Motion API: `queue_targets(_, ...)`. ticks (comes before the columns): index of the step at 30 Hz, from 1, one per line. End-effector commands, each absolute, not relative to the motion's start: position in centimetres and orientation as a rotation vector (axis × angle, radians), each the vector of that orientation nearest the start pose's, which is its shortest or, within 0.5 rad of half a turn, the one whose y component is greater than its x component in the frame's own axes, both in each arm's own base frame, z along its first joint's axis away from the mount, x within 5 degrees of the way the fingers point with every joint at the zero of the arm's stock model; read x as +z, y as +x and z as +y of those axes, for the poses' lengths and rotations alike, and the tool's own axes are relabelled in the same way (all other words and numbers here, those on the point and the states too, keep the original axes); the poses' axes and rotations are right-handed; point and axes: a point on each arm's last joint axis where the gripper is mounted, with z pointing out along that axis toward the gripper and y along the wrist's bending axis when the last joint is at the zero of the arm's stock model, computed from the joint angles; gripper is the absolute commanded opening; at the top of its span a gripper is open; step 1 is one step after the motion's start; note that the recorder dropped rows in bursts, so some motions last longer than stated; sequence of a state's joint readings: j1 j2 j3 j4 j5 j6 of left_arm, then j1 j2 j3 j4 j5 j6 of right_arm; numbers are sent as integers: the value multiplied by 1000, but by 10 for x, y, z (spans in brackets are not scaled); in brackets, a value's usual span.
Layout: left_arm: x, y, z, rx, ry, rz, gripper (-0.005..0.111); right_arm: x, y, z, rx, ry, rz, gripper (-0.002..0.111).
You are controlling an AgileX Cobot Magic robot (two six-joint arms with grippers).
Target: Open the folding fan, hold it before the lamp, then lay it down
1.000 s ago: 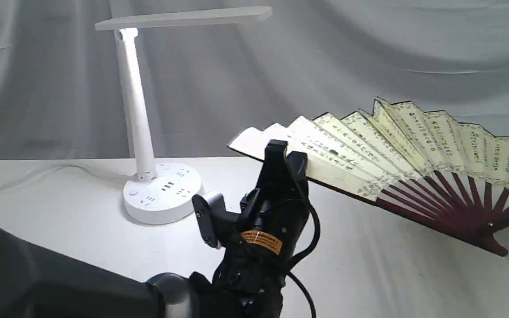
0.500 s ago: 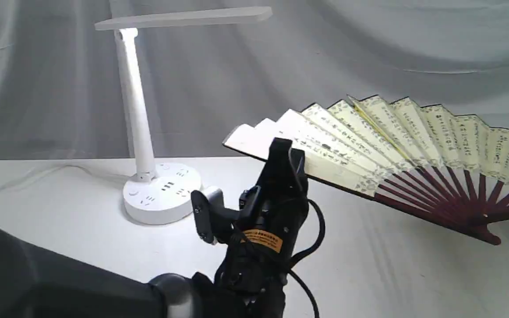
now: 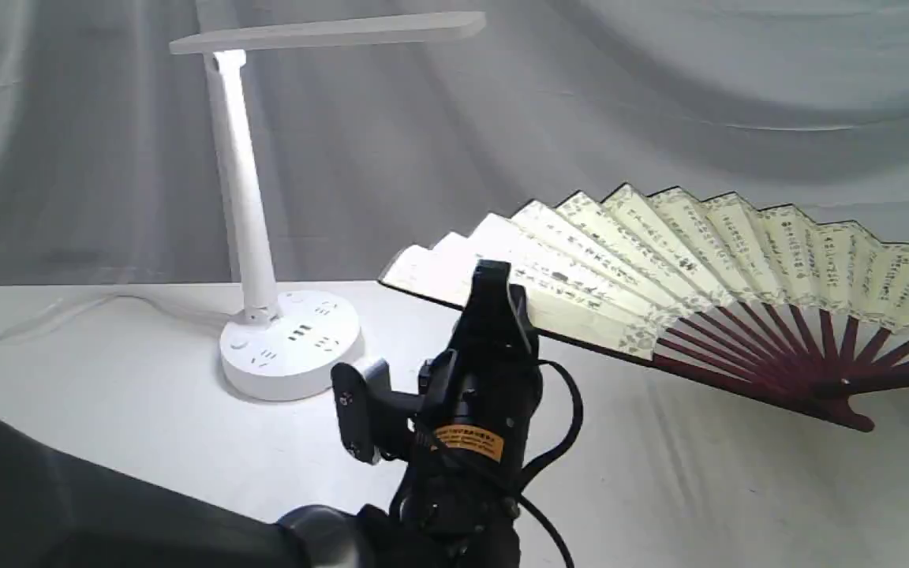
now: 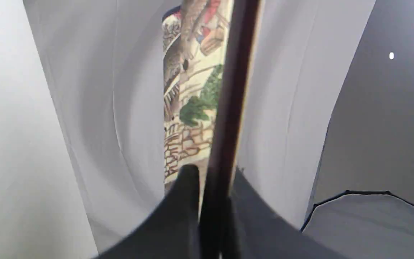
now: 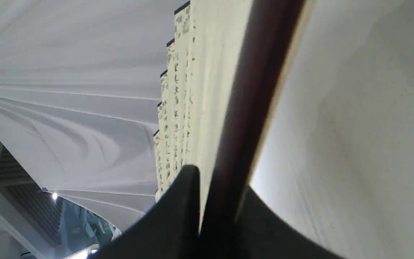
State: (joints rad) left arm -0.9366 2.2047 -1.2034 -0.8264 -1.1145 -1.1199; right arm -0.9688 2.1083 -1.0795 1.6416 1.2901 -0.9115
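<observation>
The folding fan (image 3: 660, 252) is spread wide above the table, right of the lamp (image 3: 243, 197), calligraphy side facing the exterior view. My left gripper (image 3: 494, 288) is shut on the fan's left guard, near the leaf's lower edge. In the left wrist view its fingers (image 4: 189, 183) clamp the dark guard (image 4: 228, 100), with the fan's painted back beside it. My right gripper (image 5: 221, 180) is shut on the other dark guard (image 5: 253, 90), next to the lettered pleats (image 5: 178, 108). It lies past the right edge of the exterior view.
The white table (image 3: 147, 426) carries the lamp's round base (image 3: 290, 355), with its cable (image 3: 68, 312) trailing left. A grey cloth backdrop (image 3: 660, 95) hangs behind. The left arm's dark body (image 3: 68, 505) fills the lower left corner.
The fan has shifted left toward the lamp and sunk a little. Its raised middle pleats have flattened into an even spread. My left gripper moved slightly left with it.
</observation>
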Motion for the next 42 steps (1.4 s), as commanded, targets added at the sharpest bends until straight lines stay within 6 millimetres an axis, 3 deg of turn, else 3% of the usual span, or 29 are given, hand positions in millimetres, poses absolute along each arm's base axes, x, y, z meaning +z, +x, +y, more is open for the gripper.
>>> queue_targets(1, 160, 312, -305, -1399, -1170, 1152, 0, 136, 271, -258, 1248, 1126, 1681, 0)
queue_targets(18, 156, 307, -303, -1398, -1293, 1100, 0, 139, 282, -251, 1264, 1108, 1657, 0)
queue_targets(30, 152, 307, -297, -1351, -1384, 1053, 0, 140, 304, -225, 1313, 1036, 1712, 0)
queue_targets(38, 148, 298, -273, -1265, -1346, 1120, 0, 140, 306, -223, 1318, 1033, 1713, 0)
queue_targets(42, 144, 293, -255, -1232, -1307, 1170, 0, 140, 313, -213, 1339, 1007, 1739, 0)
